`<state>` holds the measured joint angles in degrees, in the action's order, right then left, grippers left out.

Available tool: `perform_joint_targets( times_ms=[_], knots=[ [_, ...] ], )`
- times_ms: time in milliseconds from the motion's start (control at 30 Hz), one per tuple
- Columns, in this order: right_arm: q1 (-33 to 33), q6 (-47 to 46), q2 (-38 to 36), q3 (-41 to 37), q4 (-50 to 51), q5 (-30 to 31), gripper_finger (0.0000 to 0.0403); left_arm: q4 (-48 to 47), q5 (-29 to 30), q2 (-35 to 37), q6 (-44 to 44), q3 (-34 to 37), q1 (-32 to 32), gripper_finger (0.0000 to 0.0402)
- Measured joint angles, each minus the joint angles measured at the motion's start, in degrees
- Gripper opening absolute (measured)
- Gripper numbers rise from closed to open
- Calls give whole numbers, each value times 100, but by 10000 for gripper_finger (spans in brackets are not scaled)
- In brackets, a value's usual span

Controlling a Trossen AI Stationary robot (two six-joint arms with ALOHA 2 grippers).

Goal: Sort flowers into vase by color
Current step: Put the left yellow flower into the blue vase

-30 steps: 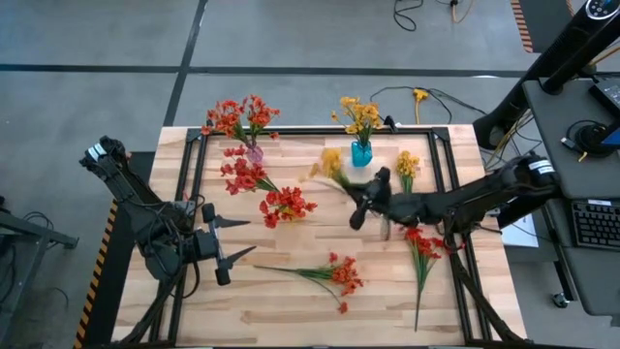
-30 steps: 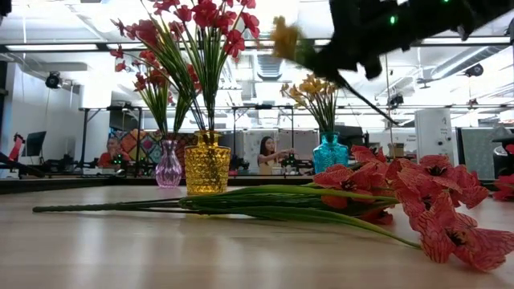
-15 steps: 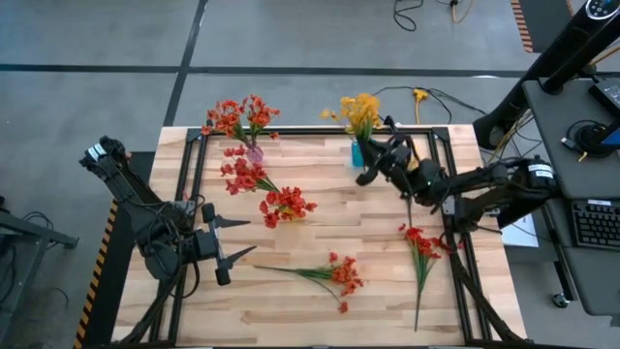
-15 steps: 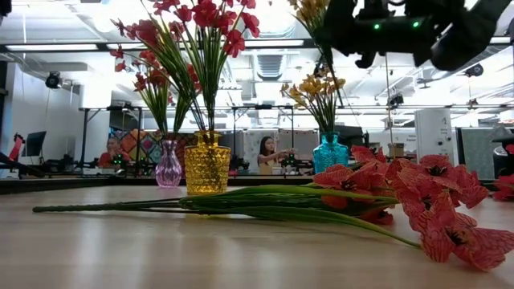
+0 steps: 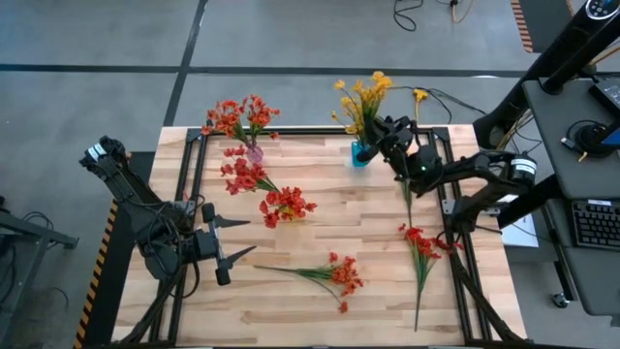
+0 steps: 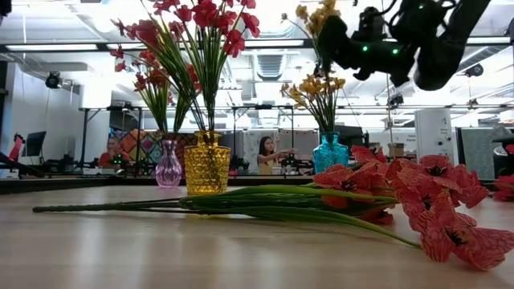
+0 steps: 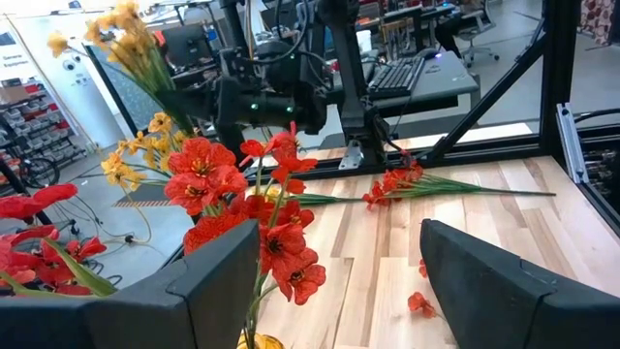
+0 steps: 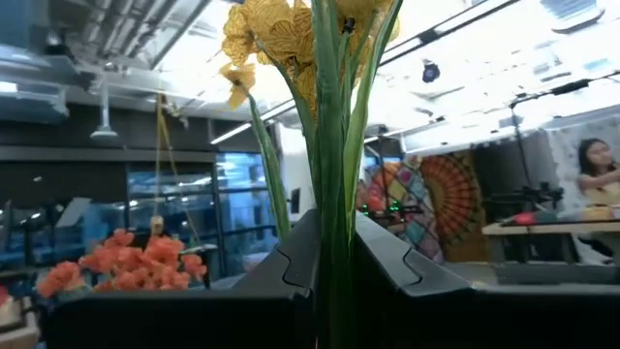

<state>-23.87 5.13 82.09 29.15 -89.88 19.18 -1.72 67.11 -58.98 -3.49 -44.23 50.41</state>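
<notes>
While the right end effector (image 5: 385,136) is pinching a light, springy yellow sprig (image 5: 360,97) mid-stem above the teal vase (image 5: 360,153) by the tabletop's (image 5: 320,291) far edge, the left end effector (image 5: 232,242) is waiting wide open.

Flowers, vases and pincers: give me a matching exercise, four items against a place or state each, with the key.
Items
1. right pincer
2. left pincer
3. teal vase
4. yellow vase

States
A. open, holding nothing, near the table's left edge
B. holds red flowers
C. shut on a yellow flower sprig, raised above the teal vase
D. holds yellow flowers

Pairs: 1-C, 2-A, 3-D, 4-B
</notes>
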Motion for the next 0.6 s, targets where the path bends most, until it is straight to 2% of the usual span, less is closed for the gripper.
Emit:
perform_joint_targets(
  times_ms=[200,433,600],
  knots=[
    [-18,522,284,314,-18,-181,33,-5,2,0,2,0,0,268],
    [-61,1004,424,339,-20,-318,33,-23,0,0,2,0,0,268],
    [-202,994,509,339,-18,-634,33,-69,0,0,2,0,0,268]
  ],
)
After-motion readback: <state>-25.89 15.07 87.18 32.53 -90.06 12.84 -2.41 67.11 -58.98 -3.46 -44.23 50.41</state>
